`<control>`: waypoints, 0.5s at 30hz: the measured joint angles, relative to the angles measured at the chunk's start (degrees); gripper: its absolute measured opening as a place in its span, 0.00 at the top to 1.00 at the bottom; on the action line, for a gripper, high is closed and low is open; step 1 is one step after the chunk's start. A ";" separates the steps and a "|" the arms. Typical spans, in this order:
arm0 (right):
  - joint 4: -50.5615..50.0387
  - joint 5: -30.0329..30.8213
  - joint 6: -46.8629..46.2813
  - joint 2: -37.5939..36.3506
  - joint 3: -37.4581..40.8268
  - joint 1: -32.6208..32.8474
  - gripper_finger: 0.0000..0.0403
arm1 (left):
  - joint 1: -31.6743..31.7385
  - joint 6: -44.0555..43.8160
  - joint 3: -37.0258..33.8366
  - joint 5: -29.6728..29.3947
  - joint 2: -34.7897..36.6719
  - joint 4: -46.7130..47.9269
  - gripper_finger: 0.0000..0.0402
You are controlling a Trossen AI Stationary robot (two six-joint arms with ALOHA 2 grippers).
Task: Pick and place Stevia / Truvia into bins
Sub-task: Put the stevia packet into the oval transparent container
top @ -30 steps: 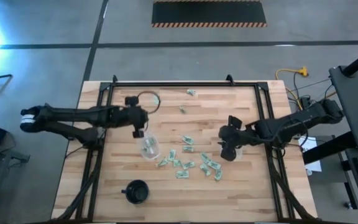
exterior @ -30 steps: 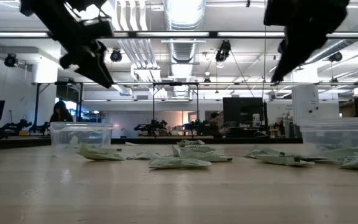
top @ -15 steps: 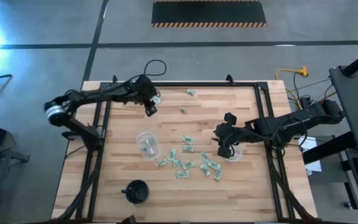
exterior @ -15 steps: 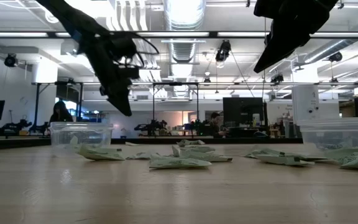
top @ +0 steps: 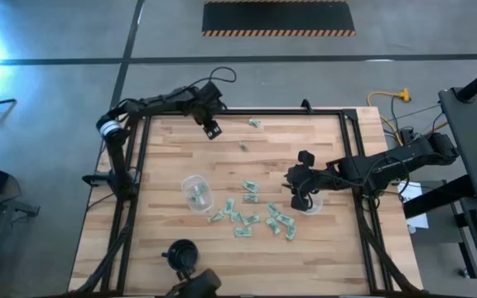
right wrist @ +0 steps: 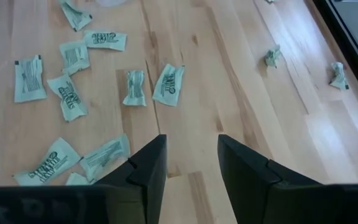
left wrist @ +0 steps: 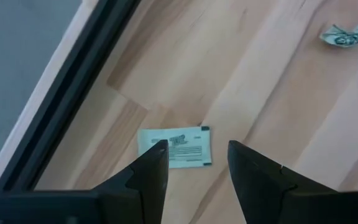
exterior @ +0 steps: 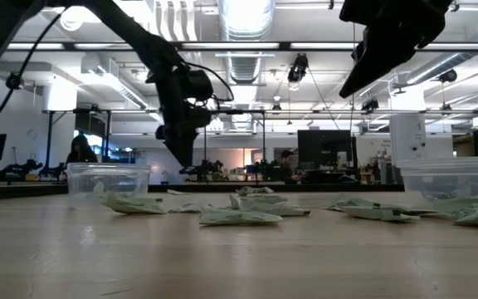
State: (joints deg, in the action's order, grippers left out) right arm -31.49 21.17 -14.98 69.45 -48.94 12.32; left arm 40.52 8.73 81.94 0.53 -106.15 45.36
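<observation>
Pale green Stevia packets (top: 247,213) lie scattered flat on the wooden table between the two clear cups, and more show in the right wrist view (right wrist: 73,93). The left cup (top: 195,192) stands upright with packets inside. The right cup (top: 314,204) stands partly under my right gripper (top: 297,195). That gripper hovers open above the table (right wrist: 191,142), high at the top of the low view (exterior: 388,50). My left gripper (top: 211,128) hangs open near the table's far left corner. Its fingers stand over a single packet (left wrist: 174,147) lying flat, without touching it.
A black round cup (top: 182,254) stands near the table's near left edge. Two loose packets (top: 255,123) (top: 243,146) lie toward the far edge. A dark metal rail (left wrist: 73,93) runs along the table edge right beside the left gripper.
My left gripper has swung from above the left cup toward the table's far edge. It now hangs by the far left corner over a lone packet. My right gripper has shifted slightly toward the table's left and stays above the right cup's side.
</observation>
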 joint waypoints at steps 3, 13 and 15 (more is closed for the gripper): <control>0.00 -0.04 0.15 0.00 0.33 0.00 0.68 | -0.01 2.38 2.74 0.36 -1.86 3.39 0.63; 0.02 -0.17 1.72 -0.02 0.63 0.00 0.69 | 0.01 -13.21 3.59 -8.22 -5.37 4.36 0.63; 0.02 -0.17 1.75 -0.02 0.65 0.02 0.68 | 0.01 -14.23 3.61 -8.36 -5.37 4.13 0.63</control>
State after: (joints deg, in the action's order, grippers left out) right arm -31.46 20.99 -13.23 69.43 -48.29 12.34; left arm 40.53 -5.51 85.56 -7.84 -111.53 49.50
